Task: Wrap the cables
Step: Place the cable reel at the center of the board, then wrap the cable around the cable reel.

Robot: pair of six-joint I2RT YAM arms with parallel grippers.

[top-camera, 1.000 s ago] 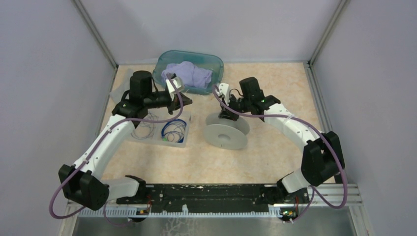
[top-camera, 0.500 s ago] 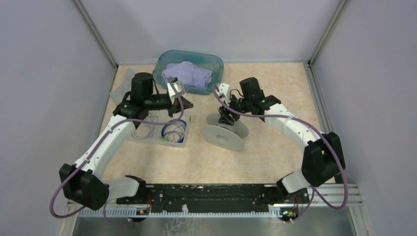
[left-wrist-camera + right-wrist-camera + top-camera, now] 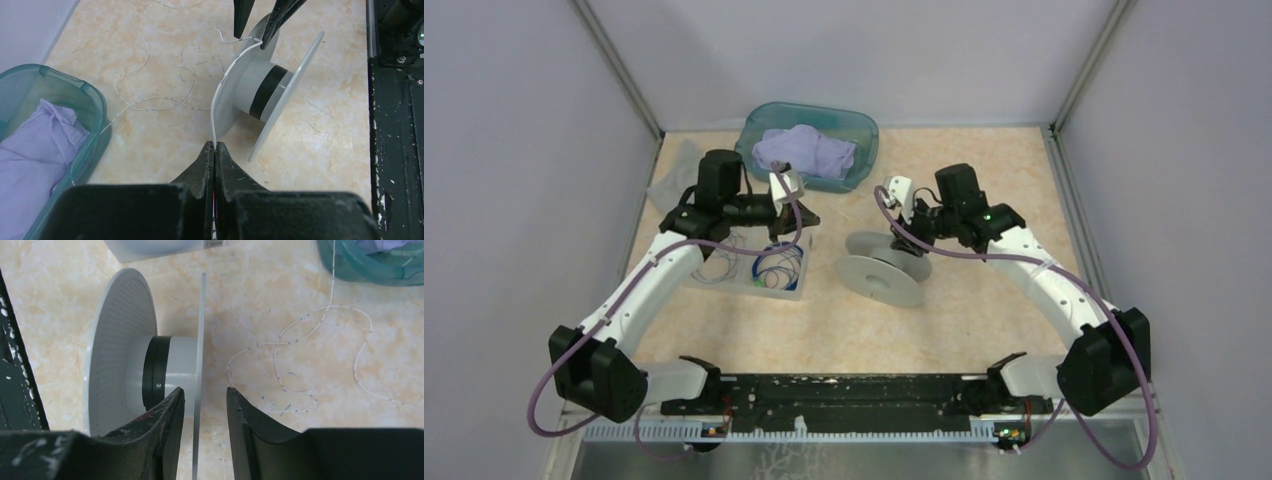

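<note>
The left gripper point(image 3: 215, 146) is clamped on the white cable point(image 3: 215, 97) leading to the spool point(image 3: 260, 90). The right gripper point(image 3: 204, 391) jaws stand apart, straddling 1 spool flange.

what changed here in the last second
The right gripper opened and now straddles one flange of the spool without clamping it; its arm swung rightward. The spool stayed nearly in place. The left gripper drifted slightly toward the robot's base, staying shut on the white cable. The bin and tray did not move.
</note>
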